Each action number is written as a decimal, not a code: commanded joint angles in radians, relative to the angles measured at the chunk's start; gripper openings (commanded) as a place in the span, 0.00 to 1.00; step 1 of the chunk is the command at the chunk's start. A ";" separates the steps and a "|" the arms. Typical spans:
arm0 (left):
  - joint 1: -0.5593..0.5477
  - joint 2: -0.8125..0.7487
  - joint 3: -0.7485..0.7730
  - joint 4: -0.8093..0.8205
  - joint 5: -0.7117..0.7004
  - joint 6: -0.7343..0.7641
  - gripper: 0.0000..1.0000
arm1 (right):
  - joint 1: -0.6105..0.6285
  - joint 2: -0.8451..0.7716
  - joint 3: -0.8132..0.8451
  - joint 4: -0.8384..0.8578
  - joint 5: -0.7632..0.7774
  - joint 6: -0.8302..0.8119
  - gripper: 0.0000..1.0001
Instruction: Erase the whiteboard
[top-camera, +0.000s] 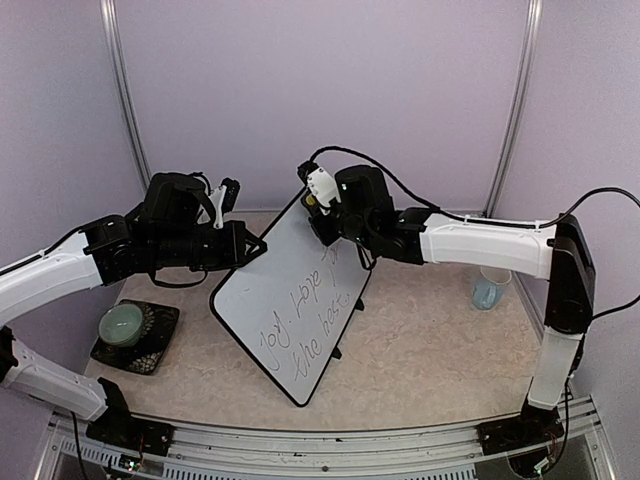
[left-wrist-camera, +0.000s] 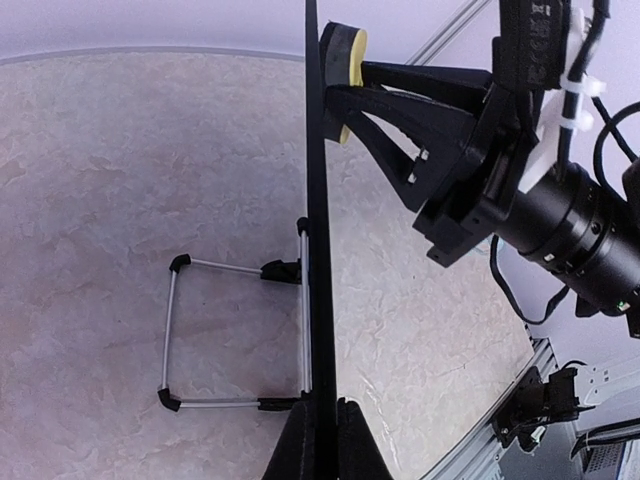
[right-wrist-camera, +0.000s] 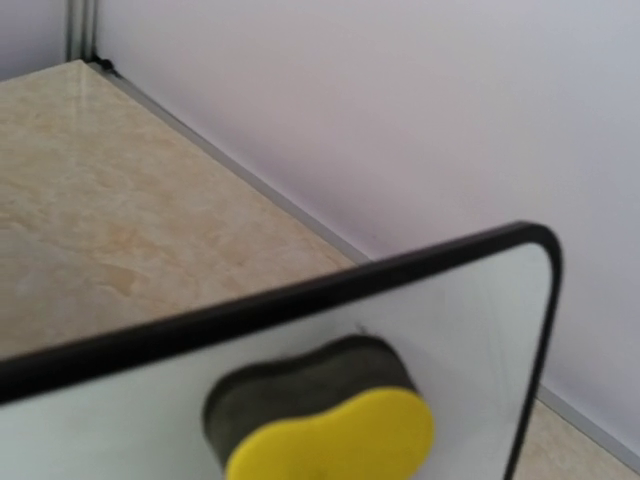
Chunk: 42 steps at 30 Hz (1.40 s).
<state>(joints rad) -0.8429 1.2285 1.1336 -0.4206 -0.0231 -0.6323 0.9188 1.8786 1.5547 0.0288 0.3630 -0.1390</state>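
Note:
The whiteboard (top-camera: 290, 300) stands tilted in the middle of the table, with dark handwriting (top-camera: 305, 325) on its lower half. My left gripper (top-camera: 250, 250) is shut on its left edge. In the left wrist view the board (left-wrist-camera: 318, 200) shows edge-on, pinched between my fingertips (left-wrist-camera: 300, 445). My right gripper (top-camera: 322, 215) is at the board's top corner, shut on a yellow eraser (left-wrist-camera: 347, 55). The eraser's (right-wrist-camera: 330, 425) dark felt side presses against the white face (right-wrist-camera: 470, 320) near the rounded corner. My right fingers are out of the right wrist view.
A green cup (top-camera: 123, 322) sits on a black coaster (top-camera: 160, 335) at the left. A pale blue cup (top-camera: 488, 290) stands at the right by the wall. The board's wire stand (left-wrist-camera: 235, 335) rests on the marbled table behind it.

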 joint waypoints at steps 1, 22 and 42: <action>-0.022 -0.021 0.000 0.053 0.109 0.039 0.00 | 0.077 -0.019 -0.034 -0.001 -0.050 -0.020 0.00; -0.035 -0.030 -0.002 0.060 0.094 0.018 0.02 | 0.272 -0.073 -0.118 0.011 0.026 -0.013 0.00; -0.036 -0.059 0.005 0.110 0.109 -0.010 0.35 | 0.316 -0.096 -0.156 0.011 0.044 0.021 0.00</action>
<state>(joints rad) -0.8551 1.2011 1.1263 -0.4206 0.0212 -0.6441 1.1885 1.7817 1.4254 0.0654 0.4774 -0.1368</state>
